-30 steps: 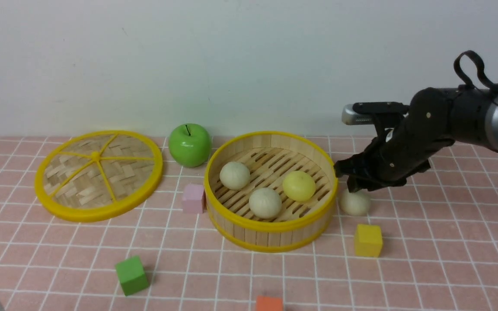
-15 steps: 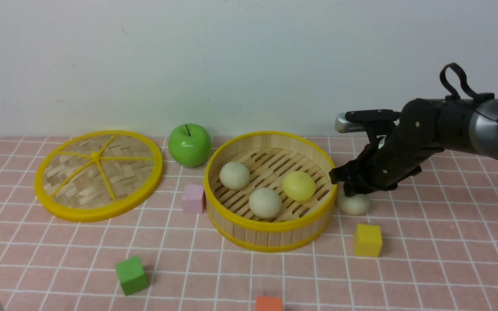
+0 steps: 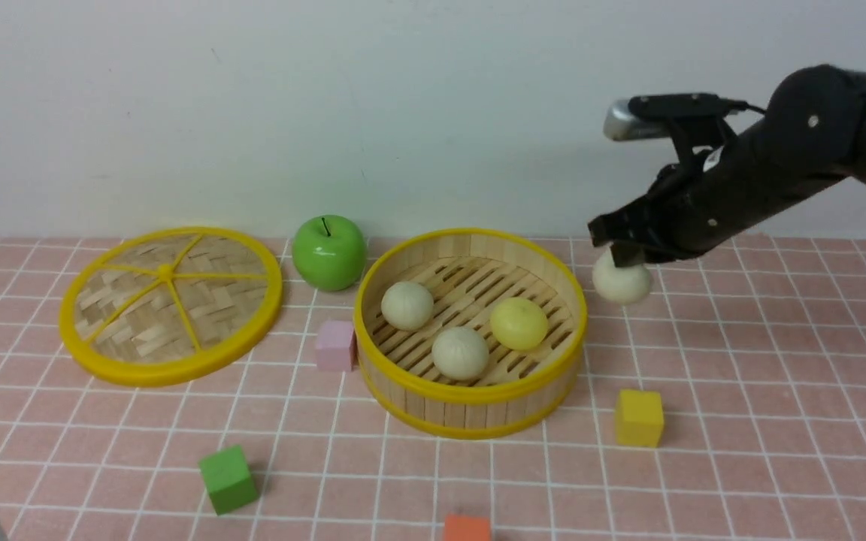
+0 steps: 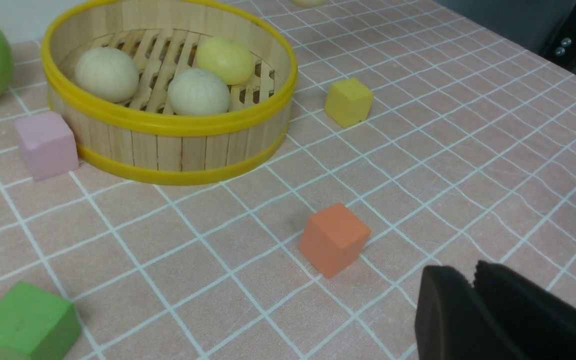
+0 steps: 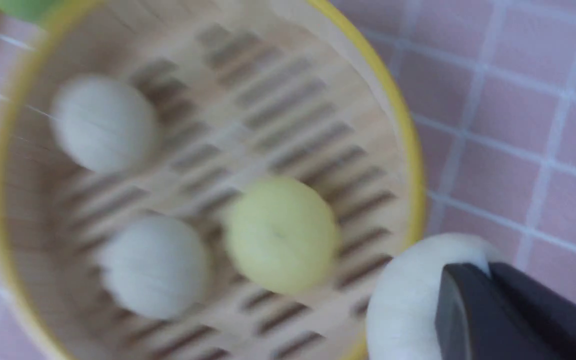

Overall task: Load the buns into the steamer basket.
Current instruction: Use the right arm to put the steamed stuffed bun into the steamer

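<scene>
Right gripper [image 3: 623, 252] is clamped on a cream-white bun [image 3: 622, 280], lifted off the tiled table [image 3: 779, 376] just right of the steamer basket [image 3: 470, 417]. Inside the basket lie two cream-white buns [image 3: 407, 305] and a pale yellow bun [image 3: 519, 323]; a green apple [image 3: 329, 252] and a woven lid [image 3: 170, 303] sit to its left.

Left wrist view: left gripper [image 4: 473, 292] has its pads slightly apart over bare tiles near an orange cube [image 4: 334, 238].

Right wrist view: the held bun [image 5: 408, 295] hangs beside the blurred basket rim [image 5: 410, 150].

I take this for a robot-testing lab: a table [image 3: 779, 421] under pink grid cloth, bare white wall [image 3: 328, 113], toy cubes [image 3: 228, 478], plastic apple [image 3: 329, 252].
</scene>
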Motion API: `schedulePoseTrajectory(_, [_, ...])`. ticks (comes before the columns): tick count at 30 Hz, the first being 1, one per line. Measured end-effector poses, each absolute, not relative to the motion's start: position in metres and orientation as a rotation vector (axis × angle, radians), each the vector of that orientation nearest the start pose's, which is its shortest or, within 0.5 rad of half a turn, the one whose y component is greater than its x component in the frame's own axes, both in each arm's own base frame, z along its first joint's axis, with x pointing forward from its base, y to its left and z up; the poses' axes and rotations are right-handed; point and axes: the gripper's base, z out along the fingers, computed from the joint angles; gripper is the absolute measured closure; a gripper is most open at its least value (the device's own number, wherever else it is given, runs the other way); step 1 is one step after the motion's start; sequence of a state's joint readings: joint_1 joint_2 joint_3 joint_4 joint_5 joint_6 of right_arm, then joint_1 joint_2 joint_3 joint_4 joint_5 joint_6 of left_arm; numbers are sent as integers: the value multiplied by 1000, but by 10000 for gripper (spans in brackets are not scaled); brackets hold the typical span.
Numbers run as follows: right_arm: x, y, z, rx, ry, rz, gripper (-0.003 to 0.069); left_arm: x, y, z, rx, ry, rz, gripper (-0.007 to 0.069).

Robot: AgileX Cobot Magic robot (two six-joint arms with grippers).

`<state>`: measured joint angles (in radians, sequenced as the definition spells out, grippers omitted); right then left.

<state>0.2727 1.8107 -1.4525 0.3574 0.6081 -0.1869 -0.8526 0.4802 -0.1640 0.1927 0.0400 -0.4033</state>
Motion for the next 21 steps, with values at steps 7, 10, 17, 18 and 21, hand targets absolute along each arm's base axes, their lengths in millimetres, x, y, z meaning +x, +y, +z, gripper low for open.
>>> schedulePoseTrajectory(7, [395,180,267,-400,2239,558,638,69,-78,228,595,1808,-729,533])
schedulePoseTrajectory(10, [405,196,246,-387,2188,559,635,69,-78,228,595,1808,-729,529])
schedulePoseTrajectory(17, [424,199,205,-221,2196,551,563,69,-78,228,595,1808,-729,519])
schedulePoseTrajectory(18, [425,199,199,-216,2207,549,532,69,-78,228,595,1809,-729,517])
schedulePoseTrajectory(21, [427,200,185,-215,2235,546,414,69,-78,228,595,1809,-729,515])
